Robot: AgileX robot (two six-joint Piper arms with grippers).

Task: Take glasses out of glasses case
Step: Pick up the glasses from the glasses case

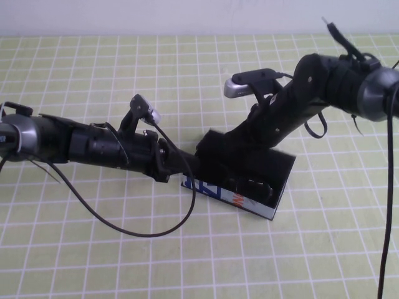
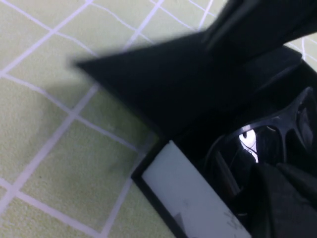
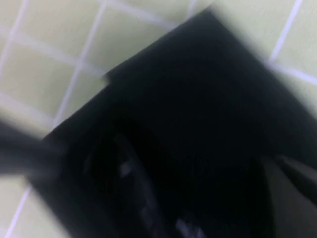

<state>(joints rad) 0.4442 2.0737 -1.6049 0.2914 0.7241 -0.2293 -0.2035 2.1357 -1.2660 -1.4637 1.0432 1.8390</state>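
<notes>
The glasses case [image 1: 232,199] lies in the middle of the table, black with a white side strip printed in blue and orange-red. Its lid [image 2: 158,84] stands raised. The black glasses [image 2: 282,121] lie inside the open case, and they show dimly in the high view [image 1: 252,185]. My left gripper [image 1: 190,167] is at the case's left end, low over the inside. My right gripper [image 1: 234,140] reaches down onto the raised lid at the case's far left corner. The right wrist view shows the dark case [image 3: 198,99] up close.
The table is covered by a green mat with a white grid [image 1: 93,249]. A black cable [image 1: 124,227] from the left arm loops over the mat in front of the case. Another cable [image 1: 388,187] hangs at the right edge.
</notes>
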